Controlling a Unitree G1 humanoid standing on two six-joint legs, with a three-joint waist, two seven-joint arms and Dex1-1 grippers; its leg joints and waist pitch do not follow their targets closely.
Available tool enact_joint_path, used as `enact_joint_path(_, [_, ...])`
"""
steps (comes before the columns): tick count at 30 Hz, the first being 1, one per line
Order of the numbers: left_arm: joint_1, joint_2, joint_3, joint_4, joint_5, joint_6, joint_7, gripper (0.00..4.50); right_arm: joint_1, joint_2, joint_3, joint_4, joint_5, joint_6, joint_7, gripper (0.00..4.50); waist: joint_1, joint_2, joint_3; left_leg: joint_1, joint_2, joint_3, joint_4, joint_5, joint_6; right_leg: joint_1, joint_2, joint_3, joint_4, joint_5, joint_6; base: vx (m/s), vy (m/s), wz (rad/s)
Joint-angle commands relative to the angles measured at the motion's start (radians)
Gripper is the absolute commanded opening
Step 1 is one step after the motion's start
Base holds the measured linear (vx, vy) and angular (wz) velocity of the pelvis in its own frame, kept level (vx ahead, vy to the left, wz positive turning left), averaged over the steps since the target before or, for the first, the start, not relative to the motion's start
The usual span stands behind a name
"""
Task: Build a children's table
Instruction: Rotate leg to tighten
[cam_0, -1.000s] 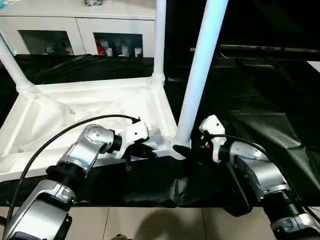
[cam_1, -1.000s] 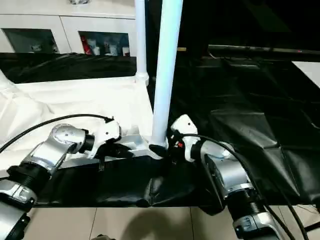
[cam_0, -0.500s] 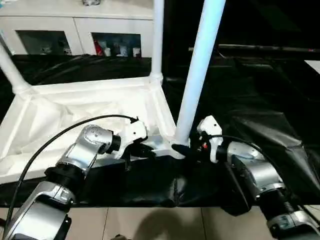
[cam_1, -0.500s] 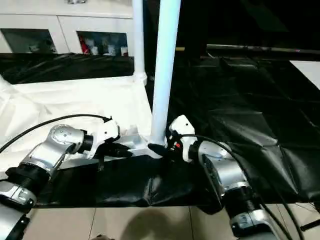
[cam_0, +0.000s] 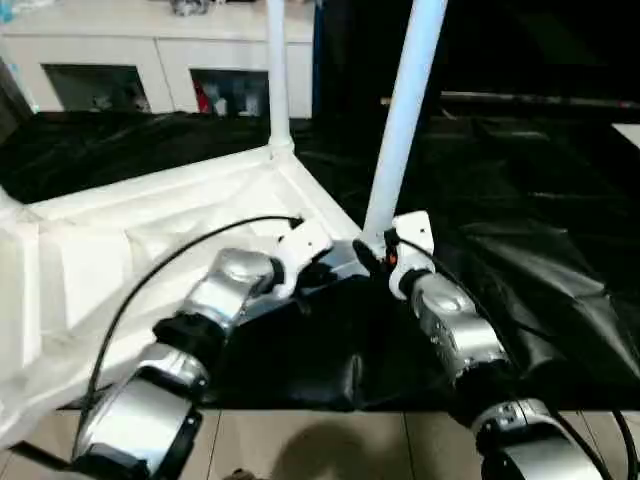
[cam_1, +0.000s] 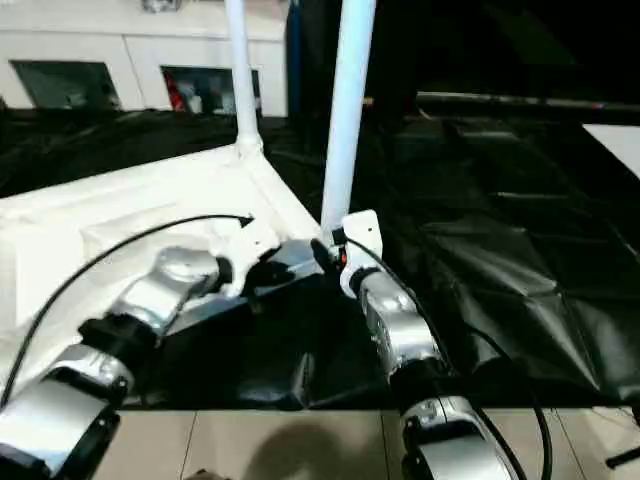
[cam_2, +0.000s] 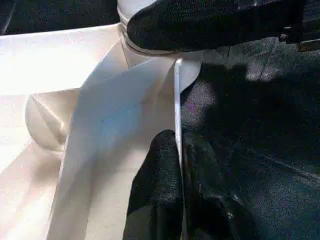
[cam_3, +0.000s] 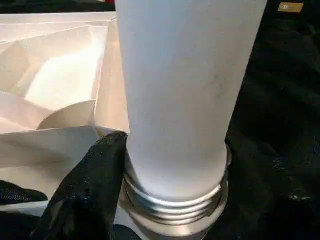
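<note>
From the head cameras, the white table top (cam_0: 130, 240) lies upside down on the black cloth (cam_0: 520, 200) that covers the work table, its ribbed underside facing up. Two white legs stand up out of its corners: the far leg (cam_0: 275, 70) at the back corner, and the near leg (cam_0: 405, 110) at the corner closest to the robot, leaning a little toward the robot's right. The left gripper (cam_0: 325, 268) reaches in along the front rim of the top toward that near corner. The right gripper (cam_0: 372, 258) sits at the very foot of the near leg. White cabinets (cam_0: 150, 70) line the wall behind.

In the left wrist view, the left gripper (cam_2: 179, 175) is pinched on the thin upright rim of the top, one black finger (cam_2: 157, 195) on each side of the edge, close to the corner socket (cam_2: 150, 52). A black finger of the right gripper (cam_2: 210, 22) lies across the base of the leg above it.

In the right wrist view, the near leg (cam_3: 185, 85) stands in its socket with threads (cam_3: 175, 202) still showing at the bottom. A black finger (cam_3: 87, 195) presses against the leg's base; the jaws are clenched on the near leg.
</note>
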Motion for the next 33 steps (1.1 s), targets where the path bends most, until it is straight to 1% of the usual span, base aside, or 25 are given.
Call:
enact_joint_path(1, [-0.002,-0.046,0.039,0.014,-0.038,-0.038,0.104,0.00,0.017,0.060,0.058,0.038,-0.002,0.007,0.065,3.09,-0.001,-0.024,-0.052,0.020,0.025,-0.021,-0.079,-0.307,-0.001,0.023,-0.060,0.034,-0.102,-0.349,-0.147,0.000,0.000,0.00])
enact_joint_path(2, [0.008,-0.027,0.044,0.006,-0.043,-0.051,0.079,0.00,0.022,0.040,0.030,0.009,0.042,0.005,0.124,3.30,-0.001,-0.022,-0.052,0.020,0.025,-0.021,-0.079,-0.307,0.001,0.023,-0.060,0.034,-0.102,-0.347,-0.150,0.000,0.000,0.00])
enact_joint_path(3, [0.008,-0.027,0.044,0.006,-0.043,-0.051,0.079,0.00,0.022,0.040,0.030,0.009,0.042,0.005,0.124,3.30,0.000,-0.022,-0.052,0.020,0.025,-0.021,-0.078,-0.314,0.006,0.024,-0.060,0.035,-0.103,-0.348,-0.148,0.000,0.000,0.00])
enact_joint_path(4, [0.011,-0.023,0.046,0.005,-0.042,-0.058,0.074,0.00,0.022,0.034,0.020,0.002,0.053,0.003,0.143,3.47,0.001,-0.022,-0.052,0.019,0.025,-0.020,-0.078,-0.313,0.008,0.025,-0.060,0.035,-0.102,-0.344,-0.149,0.000,0.000,0.00])
enact_joint_path(5, [0.019,-0.012,0.053,-0.003,-0.050,-0.058,0.048,0.00,0.025,0.009,0.023,-0.018,0.058,0.008,0.189,3.62,0.001,-0.025,-0.052,0.017,0.024,-0.020,-0.079,-0.307,0.013,0.027,-0.060,0.034,-0.102,-0.342,-0.147,0.000,0.000,0.00])
enact_joint_path(6, [0.023,-0.008,0.057,-0.005,-0.053,-0.058,0.035,0.00,0.025,-0.004,0.025,-0.023,0.057,0.008,0.210,3.62,0.002,-0.025,-0.053,0.016,0.025,-0.021,-0.078,-0.300,0.015,0.029,-0.060,0.034,-0.101,-0.335,-0.148,0.000,0.000,0.00])
enact_joint_path(7, [0.031,0.005,0.065,-0.009,-0.060,-0.060,0.009,0.00,0.030,-0.038,0.037,-0.052,0.060,0.024,0.269,3.72,0.004,-0.024,-0.053,0.016,0.025,-0.020,-0.077,-0.295,0.019,0.027,-0.061,0.035,-0.101,-0.328,-0.150,0.000,0.000,0.00])
enact_joint_path(8, [0.031,0.005,0.065,-0.009,-0.060,-0.060,0.009,0.00,0.030,-0.038,0.037,-0.052,0.060,0.024,0.269,3.82,0.003,-0.027,-0.053,0.011,0.024,-0.021,-0.078,-0.283,0.023,0.034,-0.060,0.032,-0.099,-0.323,-0.151,0.000,0.000,0.00])
enact_joint_path(10, [0.053,0.043,0.065,-0.022,-0.070,-0.080,-0.066,0.00,0.056,-0.134,0.075,-0.127,0.054,0.048,0.394,3.91,0.004,-0.029,-0.054,0.011,0.024,-0.020,-0.076,-0.261,0.028,0.035,-0.058,0.032,-0.098,-0.297,-0.150,0.000,0.000,0.00])
enact_joint_path(11, [0.064,0.060,0.064,-0.031,-0.076,-0.089,-0.102,0.00,0.069,-0.177,0.089,-0.160,0.055,0.054,0.448,3.91,0.003,-0.030,-0.055,0.006,0.024,-0.020,-0.074,-0.246,0.037,0.038,-0.059,0.032,-0.092,-0.265,-0.156,0.000,0.000,0.00])
enact_joint_path(12, [0.064,0.060,0.064,-0.031,-0.076,-0.089,-0.102,0.00,0.069,-0.177,0.089,-0.160,0.055,0.054,0.448,3.91,0.001,-0.033,-0.058,0.002,0.023,-0.019,-0.071,-0.224,0.046,0.042,-0.058,0.032,-0.087,-0.228,-0.164,0.000,0.000,0.00])
enact_joint_path(13, [0.076,0.077,0.060,-0.046,-0.086,-0.110,-0.152,0.00,0.082,-0.217,0.097,-0.187,0.061,0.054,0.503,3.91,0.001,-0.035,-0.058,0.004,0.022,-0.017,-0.070,-0.218,0.052,0.040,-0.058,0.031,-0.089,-0.222,-0.169,0.000,0.000,0.00])
enact_joint_path(14, [0.095,0.096,0.053,-0.080,-0.110,-0.116,-0.234,0.00,0.097,-0.259,0.099,-0.215,0.072,0.048,0.573,3.91,0.003,-0.037,-0.061,0.004,0.022,-0.015,-0.064,-0.198,0.064,0.043,-0.060,0.032,-0.085,-0.193,-0.178,0.000,0.000,0.00])
enact_joint_path(15, [0.106,0.106,0.048,-0.102,-0.123,-0.112,-0.277,0.00,0.103,-0.276,0.100,-0.228,0.077,0.045,0.603,3.91,0.006,-0.035,-0.062,0.004,0.025,-0.015,-0.063,-0.171,0.078,0.042,-0.060,0.032,-0.079,-0.145,-0.197,0.000,0.000,0.00])
enact_joint_path(16, [0.107,0.107,0.047,-0.104,-0.124,-0.112,-0.282,0.00,0.104,-0.277,0.100,-0.229,0.078,0.045,0.605,3.91,0.006,-0.034,-0.062,0.004,0.025,-0.013,-0.063,-0.162,0.084,0.041,-0.058,0.032,-0.078,-0.127,-0.203,0.000,0.000,0.00])
enact_joint_path(18, [0.133,0.134,0.027,-0.161,-0.149,-0.096,-0.375,0.00,0.110,-0.304,0.097,-0.253,0.090,0.050,0.657,3.91,0.011,-0.033,-0.060,0.010,0.026,-0.010,-0.062,-0.151,0.092,0.037,-0.055,0.031,-0.076,-0.113,-0.224,0.000,0.000,0.00])
enact_joint_path(20, [0.142,0.144,0.019,-0.182,-0.156,-0.090,-0.406,0.00,0.112,-0.311,0.095,-0.263,0.096,0.054,0.674,3.91,0.016,-0.031,-0.060,0.012,0.031,-0.010,-0.064,-0.154,0.087,0.036,-0.054,0.031,-0.073,-0.112,-0.228,0.000,0.000,0.00])
enact_joint_path(22, [0.162,0.163,0.009,-0.230,-0.176,-0.061,-0.473,0.00,0.120,-0.332,0.102,-0.300,0.112,0.068,0.712,3.91,0.019,-0.027,-0.060,0.016,0.034,-0.010,-0.065,-0.160,0.082,0.034,-0.054,0.031,-0.071,-0.109,-0.236,0.000,0.000,0.00])
enact_joint_path(23, [0.170,0.170,0.006,-0.249,-0.185,-0.049,-0.496,0.00,0.125,-0.343,0.111,-0.318,0.117,0.077,0.729,3.91,0.020,-0.028,-0.058,0.016,0.035,-0.009,-0.066,-0.163,0.079,0.033,-0.053,0.031,-0.071,-0.109,-0.237,0.000,0.000,0.00])
enact_joint_path(25, [0.175,0.174,0.004,-0.260,-0.190,-0.041,-0.510,0.00,0.128,-0.350,0.117,-0.330,0.119,0.083,0.739,3.91,0.024,-0.028,-0.055,0.019,0.034,-0.008,-0.067,-0.187,0.069,0.031,-0.053,0.032,-0.075,-0.143,-0.234,0.000,0.000,0.00])
enact_joint_path(26, [0.175,0.174,0.004,-0.260,-0.190,-0.041,-0.510,0.00,0.128,-0.350,0.117,-0.330,0.119,0.083,0.739,3.91,0.025,-0.029,-0.054,0.018,0.034,-0.009,-0.069,-0.202,0.058,0.031,-0.056,0.033,-0.079,-0.174,-0.224,0.000,0.000,0.00])
enact_joint_path(27, [0.184,0.180,-0.001,-0.279,-0.191,-0.040,-0.524,0.00,0.142,-0.366,0.137,-0.350,0.111,0.093,0.777,3.91,0.026,-0.029,-0.054,0.018,0.034,-0.011,-0.071,-0.212,0.048,0.032,-0.057,0.033,-0.080,-0.194,-0.215,0.000,0.000,0.00])
enact_joint_path(29, [0.184,0.180,-0.001,-0.279,-0.191,-0.040,-0.524,0.00,0.142,-0.366,0.137,-0.350,0.111,0.093,0.777,3.91,0.026,-0.031,-0.053,0.018,0.034,-0.011,-0.071,-0.217,0.041,0.032,-0.057,0.034,-0.082,-0.201,-0.209,0.000,0.000,0.00])
enact_joint_path(31, [0.190,0.183,-0.004,-0.295,-0.186,-0.037,-0.532,0.00,0.151,-0.375,0.150,-0.358,0.101,0.094,0.805,3.91,0.027,-0.031,-0.054,0.018,0.033,-0.012,-0.071,-0.217,0.039,0.033,-0.057,0.034,-0.081,-0.203,-0.206,0.000,0.000,0.00])
enact_joint_path(33, [0.192,0.183,-0.002,-0.297,-0.177,-0.039,-0.527,0.00,0.153,-0.376,0.155,-0.357,0.097,0.093,0.813,3.91,0.029,-0.031,-0.055,0.017,0.033,-0.012,-0.070,-0.203,0.041,0.033,-0.057,0.034,-0.079,-0.187,-0.206,0.000,0.000,0.00])
